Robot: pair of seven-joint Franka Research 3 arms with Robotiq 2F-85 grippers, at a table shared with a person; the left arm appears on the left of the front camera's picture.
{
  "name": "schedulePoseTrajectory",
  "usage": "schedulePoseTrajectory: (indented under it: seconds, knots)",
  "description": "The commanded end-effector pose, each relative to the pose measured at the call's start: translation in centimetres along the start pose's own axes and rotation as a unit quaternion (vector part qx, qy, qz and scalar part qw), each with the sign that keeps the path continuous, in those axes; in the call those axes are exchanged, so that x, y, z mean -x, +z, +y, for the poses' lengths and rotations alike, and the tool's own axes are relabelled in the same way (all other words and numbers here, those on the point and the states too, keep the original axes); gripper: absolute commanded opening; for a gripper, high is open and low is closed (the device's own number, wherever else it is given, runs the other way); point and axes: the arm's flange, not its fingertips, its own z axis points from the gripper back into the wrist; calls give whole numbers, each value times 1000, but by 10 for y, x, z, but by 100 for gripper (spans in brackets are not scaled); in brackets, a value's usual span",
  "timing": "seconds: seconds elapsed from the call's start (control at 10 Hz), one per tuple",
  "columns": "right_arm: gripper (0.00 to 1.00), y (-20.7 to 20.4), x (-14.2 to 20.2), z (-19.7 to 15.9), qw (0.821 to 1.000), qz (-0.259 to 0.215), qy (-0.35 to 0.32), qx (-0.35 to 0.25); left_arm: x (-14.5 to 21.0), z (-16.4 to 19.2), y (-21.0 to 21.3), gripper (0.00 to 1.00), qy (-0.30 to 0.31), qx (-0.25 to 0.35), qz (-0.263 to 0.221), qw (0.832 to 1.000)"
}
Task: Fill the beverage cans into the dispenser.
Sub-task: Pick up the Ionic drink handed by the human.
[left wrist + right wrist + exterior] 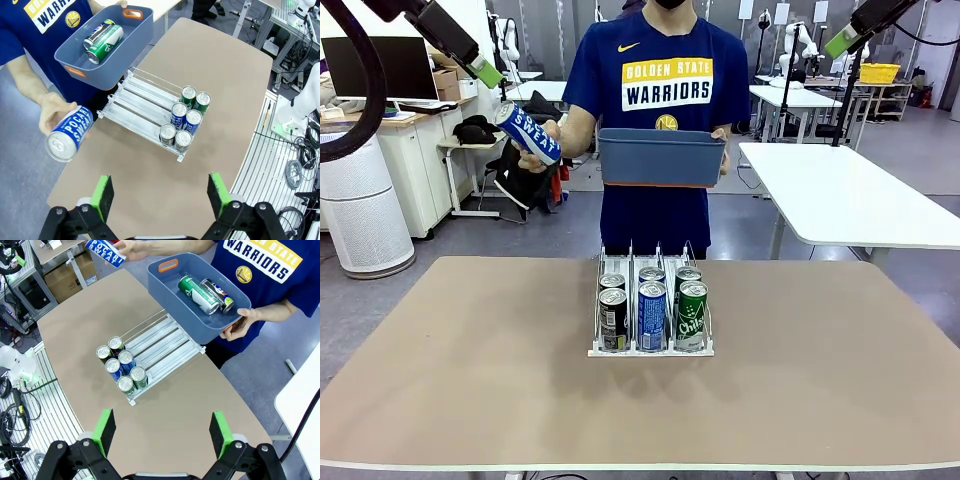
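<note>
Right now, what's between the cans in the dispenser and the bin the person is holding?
Only the dispenser's empty lanes: the six cans crowd its front end, and the bin is held up past its back end. Both wrist views show it.

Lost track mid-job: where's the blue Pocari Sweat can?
Front view, upper left: the blue can is held in the person's hand, left of the blue-grey bin.

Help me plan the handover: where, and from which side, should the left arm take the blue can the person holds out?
Probably grip the blue can across its round body near its silver-topped end, which tilts up toward the open left gripper and is bare. The person's hand wraps the lower half, so come down from the top end, fingers straddling the body.
</note>
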Motion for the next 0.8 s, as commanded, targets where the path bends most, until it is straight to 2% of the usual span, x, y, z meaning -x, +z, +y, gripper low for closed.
schedulePoseTrajectory:
  seconds: [0.0, 0.7]
  knots:
    - [100, 1, 0, 2, 1000, -3, -1, -1, 1, -1, 0, 100, 0, 0, 1, 1000]
    - [100, 1, 0, 2, 1000, -3, -1, -1, 1, -1, 0, 100, 0, 0, 1, 1000]
